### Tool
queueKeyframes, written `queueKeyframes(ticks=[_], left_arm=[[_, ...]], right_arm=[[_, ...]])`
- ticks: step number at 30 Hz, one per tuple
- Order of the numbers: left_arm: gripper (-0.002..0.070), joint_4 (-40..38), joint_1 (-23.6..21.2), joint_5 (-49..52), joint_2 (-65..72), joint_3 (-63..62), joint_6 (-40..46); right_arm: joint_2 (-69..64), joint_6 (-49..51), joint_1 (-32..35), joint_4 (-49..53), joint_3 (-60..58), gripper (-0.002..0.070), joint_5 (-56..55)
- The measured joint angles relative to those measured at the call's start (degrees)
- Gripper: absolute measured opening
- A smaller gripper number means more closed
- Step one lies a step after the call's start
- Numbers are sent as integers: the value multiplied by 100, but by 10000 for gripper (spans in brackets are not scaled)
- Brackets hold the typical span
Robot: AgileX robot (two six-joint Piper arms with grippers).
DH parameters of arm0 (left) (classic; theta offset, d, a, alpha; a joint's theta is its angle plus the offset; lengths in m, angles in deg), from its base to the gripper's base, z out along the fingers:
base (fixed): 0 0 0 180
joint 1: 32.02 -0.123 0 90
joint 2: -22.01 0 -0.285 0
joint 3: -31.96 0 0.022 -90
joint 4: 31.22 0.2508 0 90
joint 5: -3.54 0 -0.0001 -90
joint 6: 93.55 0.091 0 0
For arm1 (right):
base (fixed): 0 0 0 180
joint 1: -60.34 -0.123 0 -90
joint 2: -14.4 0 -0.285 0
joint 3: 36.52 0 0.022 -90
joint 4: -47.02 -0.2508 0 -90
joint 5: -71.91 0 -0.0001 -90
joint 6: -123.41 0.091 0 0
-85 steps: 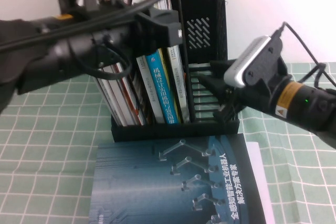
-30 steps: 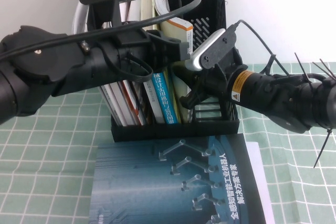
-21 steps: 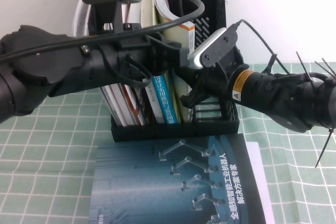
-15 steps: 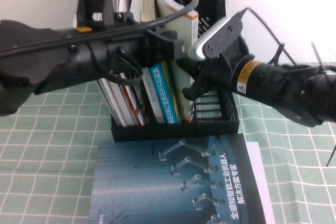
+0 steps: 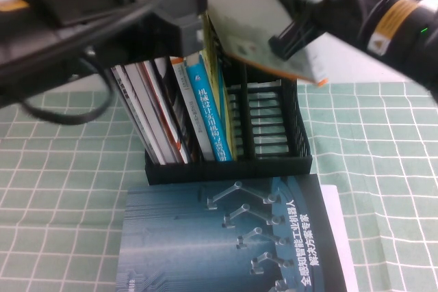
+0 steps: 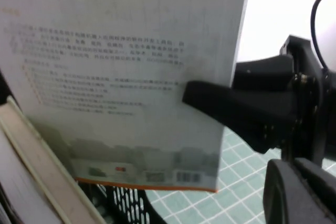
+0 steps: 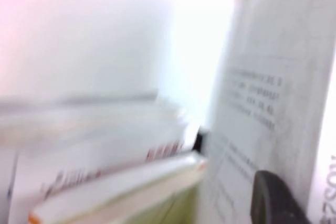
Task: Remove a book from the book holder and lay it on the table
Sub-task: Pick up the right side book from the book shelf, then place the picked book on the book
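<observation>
The book [image 5: 250, 11], a white paperback with an orange edge stripe, hangs tilted above the black book holder [image 5: 274, 135], clear of its compartments. My right gripper [image 5: 293, 35] is shut on the book's edge near the top right of the high view. In the left wrist view one of its black fingers [image 6: 210, 97] lies flat on the printed back cover [image 6: 131, 77]. The right wrist view shows a finger [image 7: 270, 199] pressed on the same cover [image 7: 268, 103]. My left gripper [image 5: 186, 13] sits high beside the holder's upper left, clear of the standing books.
Several books still stand in the holder, among them a blue-spined one [image 5: 209, 111]. A dark teal book with silver robot arms [image 5: 233, 237] lies flat in front of the holder. The green gridded table [image 5: 61, 176] spreads to both sides.
My right gripper has risen with the book, drawing it up out of the holder's compartment. The left arm has also lifted higher in the view.
</observation>
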Motion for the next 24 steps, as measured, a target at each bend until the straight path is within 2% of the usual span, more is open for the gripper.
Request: queueKeyframes(ticks=[8, 13, 17, 21, 24], left_arm=[[-3, 120, 0, 237, -777, 0, 9], [-3, 578, 0, 570, -1190, 0, -256], [-3, 1685, 0, 1144, -1300, -11, -941], [-3, 3233, 0, 1859, -1301, 72, -2457], [-3, 4493, 0, 2013, -1330, 442, -3682]], right_arm=[[1205, -137, 0, 246, 0, 119, 328], [1973, 626, 13, 1027, 0, 119, 820], [2503, 1953, 13, 2407, 0, 119, 822], [2826, 3967, 13, 4754, 0, 119, 427], [2896, 5375, 13, 6378, 0, 119, -378]])
